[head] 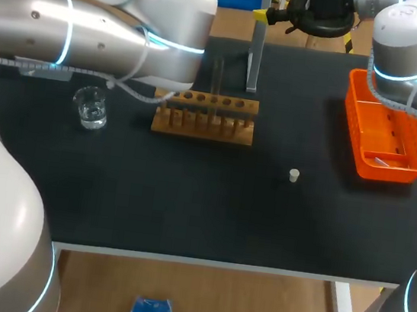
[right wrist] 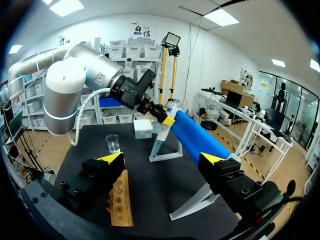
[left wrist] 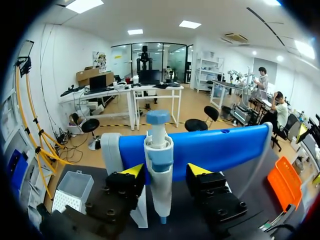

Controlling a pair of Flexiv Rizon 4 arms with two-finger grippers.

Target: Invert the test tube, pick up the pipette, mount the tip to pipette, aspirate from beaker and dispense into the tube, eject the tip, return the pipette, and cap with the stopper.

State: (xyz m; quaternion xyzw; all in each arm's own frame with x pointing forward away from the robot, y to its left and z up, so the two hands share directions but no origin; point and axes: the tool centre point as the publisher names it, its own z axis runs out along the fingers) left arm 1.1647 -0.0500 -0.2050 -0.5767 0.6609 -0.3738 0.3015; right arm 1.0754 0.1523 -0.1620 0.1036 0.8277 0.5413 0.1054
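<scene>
At far edge of table (head: 187, 199), upright on white stand (head: 256, 54), pipette (left wrist: 159, 165) between parted fingers of left gripper (left wrist: 165, 170), unclamped; nearer, wooden rack (head: 204, 117) below right gripper (right wrist: 162, 159), fingers spread wide on nothing; beaker (head: 90, 107) off rack's left end, stopper (head: 293, 175) and orange tray (head: 387, 141) to its right.

Bright, even light came from overhead; sheen lay on the left arm (head: 71, 30), glints on the beaker (head: 90, 107), and shadows on the table (head: 185, 214) seemed faint.
</scene>
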